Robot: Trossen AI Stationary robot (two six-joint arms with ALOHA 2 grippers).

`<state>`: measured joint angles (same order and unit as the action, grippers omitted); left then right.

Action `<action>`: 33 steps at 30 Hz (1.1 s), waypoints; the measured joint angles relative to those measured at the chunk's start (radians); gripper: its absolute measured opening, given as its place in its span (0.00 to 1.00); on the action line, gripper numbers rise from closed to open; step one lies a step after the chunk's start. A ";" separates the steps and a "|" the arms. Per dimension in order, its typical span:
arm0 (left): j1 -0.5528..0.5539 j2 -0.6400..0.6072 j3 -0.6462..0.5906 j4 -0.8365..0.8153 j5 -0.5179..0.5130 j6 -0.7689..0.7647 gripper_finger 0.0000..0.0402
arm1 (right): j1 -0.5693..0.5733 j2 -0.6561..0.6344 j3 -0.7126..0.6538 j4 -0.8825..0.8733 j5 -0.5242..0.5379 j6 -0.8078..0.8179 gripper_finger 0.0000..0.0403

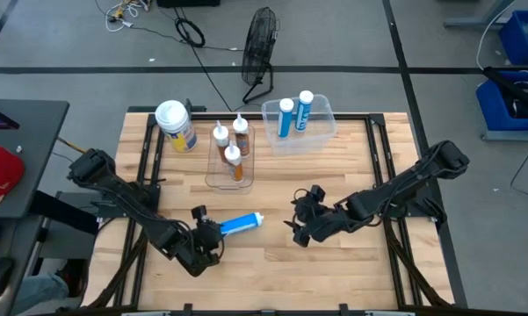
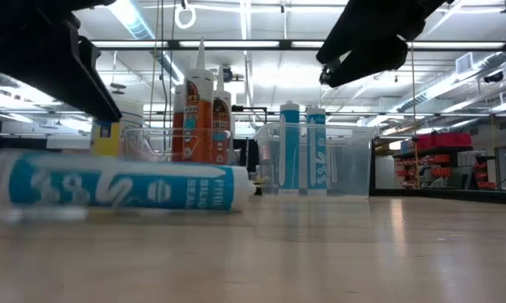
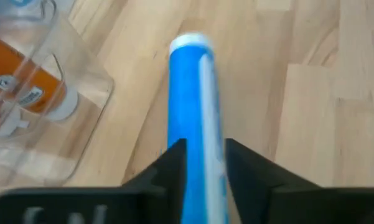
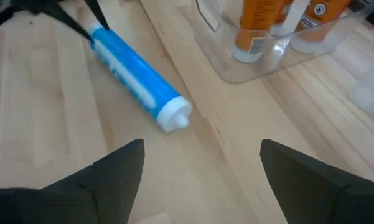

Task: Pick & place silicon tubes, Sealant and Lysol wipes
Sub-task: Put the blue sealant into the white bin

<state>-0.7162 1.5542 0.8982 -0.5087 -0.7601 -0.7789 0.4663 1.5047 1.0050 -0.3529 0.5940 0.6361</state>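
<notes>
A blue sealant tube (image 1: 242, 223) with a white cap lies on the wooden table near the middle front; it also shows in the low view (image 2: 122, 185). My left gripper (image 1: 209, 235) is partly open above its rear end. My right gripper (image 1: 300, 224) is open and empty, above the table to the tube's right. The Lysol wipes canister (image 1: 176, 125), with a white lid and yellow label, stands upright at the far left. Three orange nozzle-tipped tubes stand in a clear tray (image 1: 230, 158). Two blue tubes stand in a clear bin (image 1: 299, 118). My left gripper is above the blue tube's rear part (image 3: 196, 168), with nothing between its two fingers (image 3: 174, 168). The fingers come from the table's near left, slanting, and are above the tube. The tube lies about level on the table, its white cap end (image 3: 190, 43) pointing away.
The clear tray's corner (image 3: 81, 118) is close to the tube's cap on the far side. Bare wood (image 1: 334, 272) lies at the front and right of the table. A floor fan (image 1: 259, 44) and cables lie beyond the far edge. A red object (image 1: 0, 171) sits on the left.
</notes>
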 joint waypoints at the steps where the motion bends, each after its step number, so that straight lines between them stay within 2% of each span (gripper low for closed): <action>1: 0.000 -0.006 0.000 0.004 -0.002 0.010 0.24 | 0.008 0.000 0.000 -0.003 0.009 0.007 0.81; 6: 0.000 -0.014 0.000 0.004 0.005 0.033 0.04 | 0.033 0.000 0.000 -0.009 0.047 0.038 0.81; 10: 0.019 -0.014 0.000 0.004 0.061 0.042 0.02 | 0.041 0.000 0.000 -0.003 0.076 0.045 0.81; 13: 0.050 -0.014 0.000 0.020 0.086 0.074 0.11 | 0.042 0.000 0.000 0.008 0.079 0.045 0.81; 22: 0.115 -0.014 0.001 0.000 0.179 0.085 0.51 | 0.033 0.033 0.000 0.074 0.081 0.036 0.81; 27: 0.110 -0.014 0.001 -0.171 0.191 -0.048 0.64 | 0.024 0.071 0.000 0.104 0.078 0.037 0.81; 33: 0.084 -0.014 0.001 -0.413 0.224 -0.193 0.73 | 0.004 0.114 0.000 0.156 0.061 0.010 0.81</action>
<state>-0.6320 1.5406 0.8993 -0.9221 -0.5357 -0.9717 0.4699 1.6188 1.0054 -0.1966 0.6555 0.6463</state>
